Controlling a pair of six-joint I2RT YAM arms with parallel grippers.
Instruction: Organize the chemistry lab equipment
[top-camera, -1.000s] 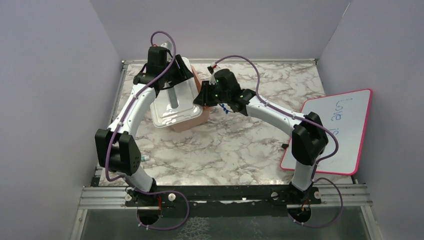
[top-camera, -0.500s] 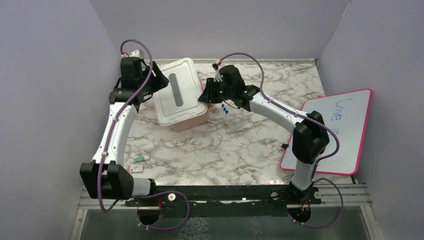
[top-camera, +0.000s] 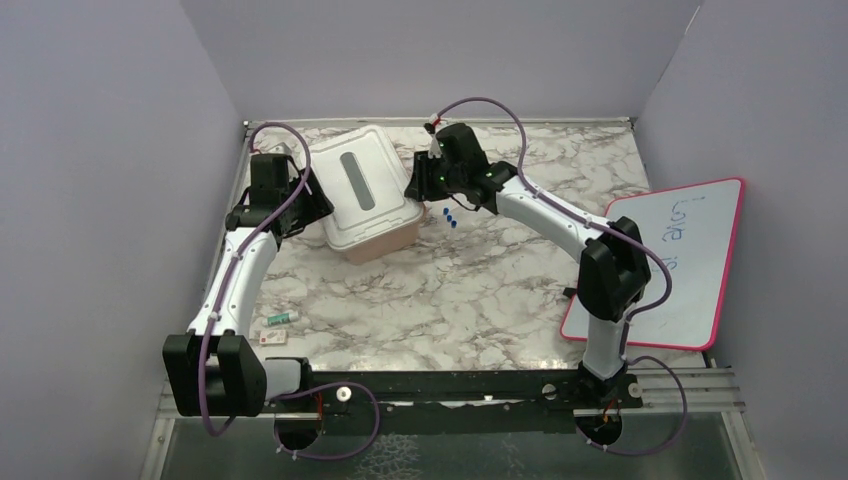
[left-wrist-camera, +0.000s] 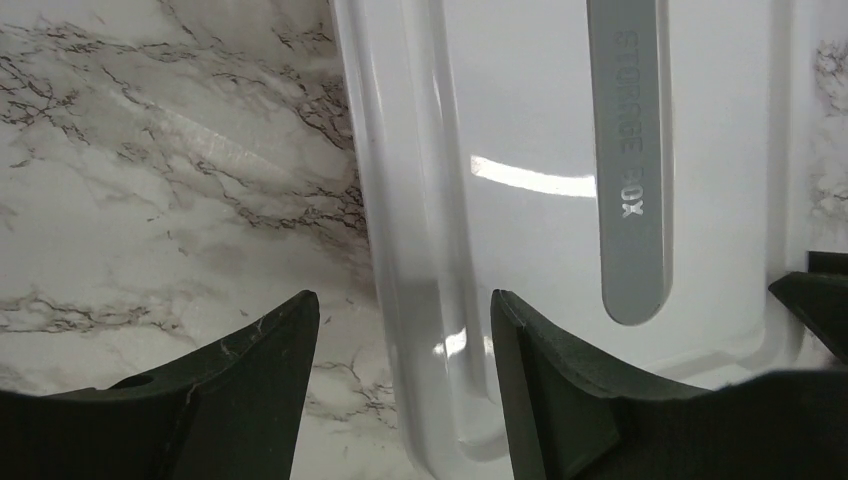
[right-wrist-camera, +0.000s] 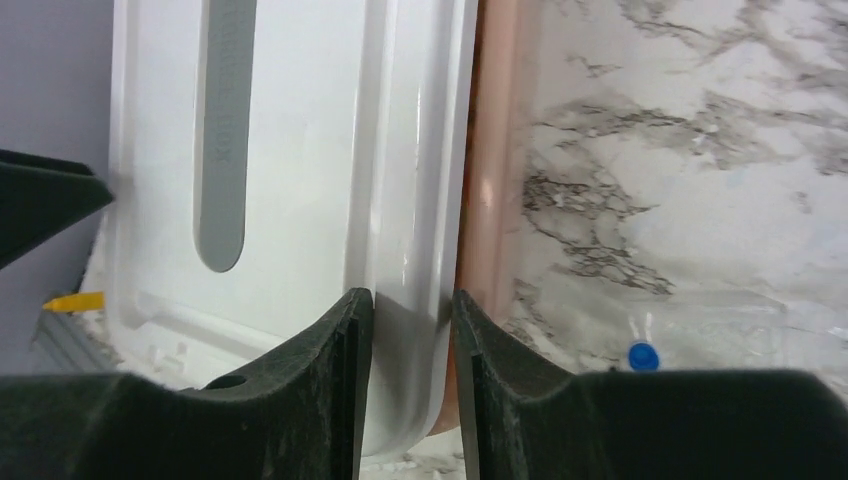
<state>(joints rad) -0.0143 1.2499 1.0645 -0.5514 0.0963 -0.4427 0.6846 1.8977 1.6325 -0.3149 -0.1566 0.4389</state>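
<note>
The pink tub (top-camera: 388, 240) with its white lid (top-camera: 360, 185) stands at the back left. My right gripper (top-camera: 413, 188) is partly open around the lid's right rim (right-wrist-camera: 405, 200), with the pink wall (right-wrist-camera: 495, 200) just beside one finger. My left gripper (top-camera: 308, 200) is open, its jaws straddling the lid's left rim (left-wrist-camera: 420, 250) without touching it. Tiny blue pieces (top-camera: 450, 216) lie on the table right of the tub; one shows in the right wrist view (right-wrist-camera: 642, 355). A green-and-white tube and a small flat box (top-camera: 278, 322) lie near the front left. The ring, tongs and brush are out of view.
A pink-framed whiteboard (top-camera: 668, 262) lies at the right edge, with a small black thing (top-camera: 570, 292) by its left side. Purple walls close in the left, back and right. A yellow scrap (right-wrist-camera: 72, 300) shows past the lid's far corner.
My left arm has swung from over the back of the lid down to the tub's left side. The tub has turned and shifted slightly. My right gripper has stayed at the right rim.
</note>
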